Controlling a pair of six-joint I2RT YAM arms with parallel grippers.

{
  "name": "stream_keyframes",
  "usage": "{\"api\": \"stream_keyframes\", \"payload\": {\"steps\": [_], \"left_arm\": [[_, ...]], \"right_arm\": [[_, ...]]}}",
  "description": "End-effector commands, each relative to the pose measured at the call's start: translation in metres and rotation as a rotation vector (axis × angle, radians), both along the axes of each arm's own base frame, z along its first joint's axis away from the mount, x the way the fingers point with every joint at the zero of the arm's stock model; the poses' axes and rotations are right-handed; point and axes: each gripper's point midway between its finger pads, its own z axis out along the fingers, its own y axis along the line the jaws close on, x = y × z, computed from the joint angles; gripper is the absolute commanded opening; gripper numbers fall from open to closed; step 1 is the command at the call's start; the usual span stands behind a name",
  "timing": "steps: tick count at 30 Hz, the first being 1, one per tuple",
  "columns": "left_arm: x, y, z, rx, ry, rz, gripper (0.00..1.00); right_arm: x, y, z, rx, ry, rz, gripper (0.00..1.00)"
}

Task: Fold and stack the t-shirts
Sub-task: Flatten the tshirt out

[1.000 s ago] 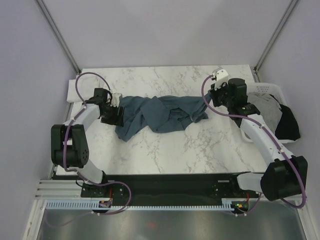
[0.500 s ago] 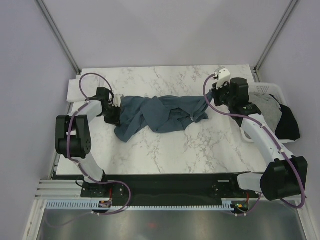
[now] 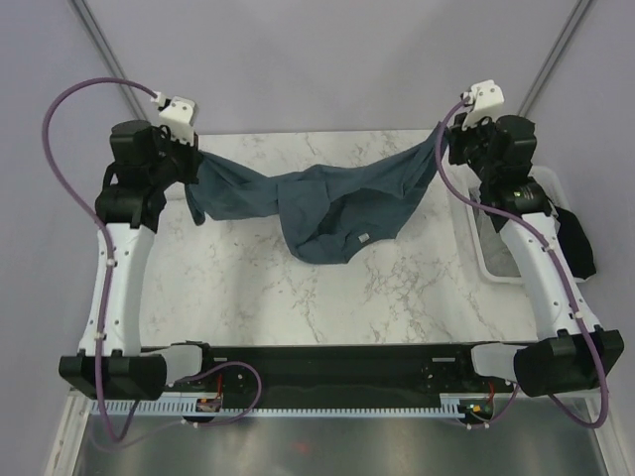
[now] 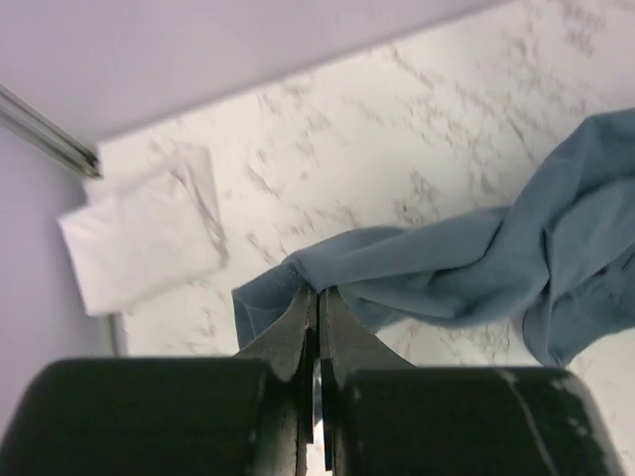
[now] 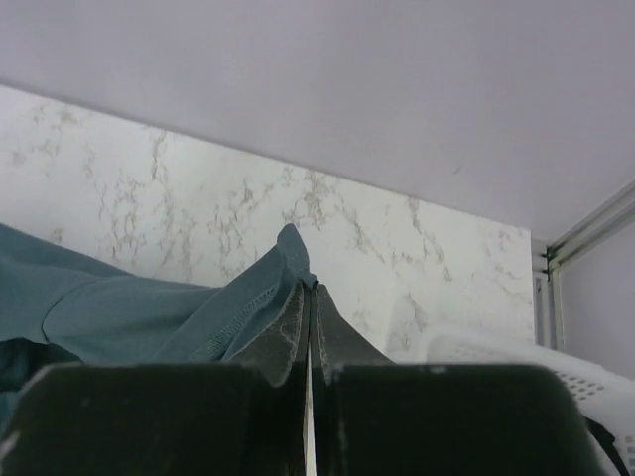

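Marble tabletop (image 3: 248,288) – only one garment hangs over it. Dark slate-blue t-shirt (image 3: 327,203) is strung between both hands across the far half of the tabletop, ends high near the far-left and far-right corners, middle sagging in a bunch toward the centre. Can't tell if the lowest fold touches the surface. A small light label (image 3: 363,237) shows on the sag.

White slatted basket (image 3: 493,275) sits at the right edge, partly behind the right arm. Black t-shirt (image 3: 578,243) is draped over its outer right side. White t-shirt (image 4: 139,243), folded flat, lies at the far-left corner, apart from the blue one.

Left hand (image 3: 190,164) – fingers pressed together on a pinch of the blue shirt's left end, per the wrist view. Right hand (image 3: 444,149) – likewise clamped on a stitched hem at the shirt's right end, cloth peaking just past the fingertips.
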Motion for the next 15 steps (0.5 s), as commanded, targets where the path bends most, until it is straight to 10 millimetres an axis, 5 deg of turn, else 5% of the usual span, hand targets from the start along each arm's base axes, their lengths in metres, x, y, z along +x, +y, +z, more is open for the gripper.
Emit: {"api": "stream_keyframes", "payload": {"steps": [1, 7, 12, 15], "left_arm": [[-0.022, 0.01, 0.047, 0.067, -0.137, 0.016, 0.03], [-0.059, 0.016, 0.084, 0.099, -0.275, 0.036, 0.03], [-0.056, 0.025, 0.103, 0.138, -0.336, 0.073, 0.04], [-0.06, 0.027, 0.123, 0.123, -0.374, 0.101, 0.04]], "right_arm": [[-0.014, -0.006, 0.067, 0.069, -0.125, -0.015, 0.0], [-0.045, -0.005, 0.121, 0.144, -0.205, 0.02, 0.0], [-0.064, -0.018, 0.169, 0.124, -0.302, -0.025, 0.0], [-0.074, -0.018, 0.181, 0.138, -0.321, -0.023, 0.0]]}}
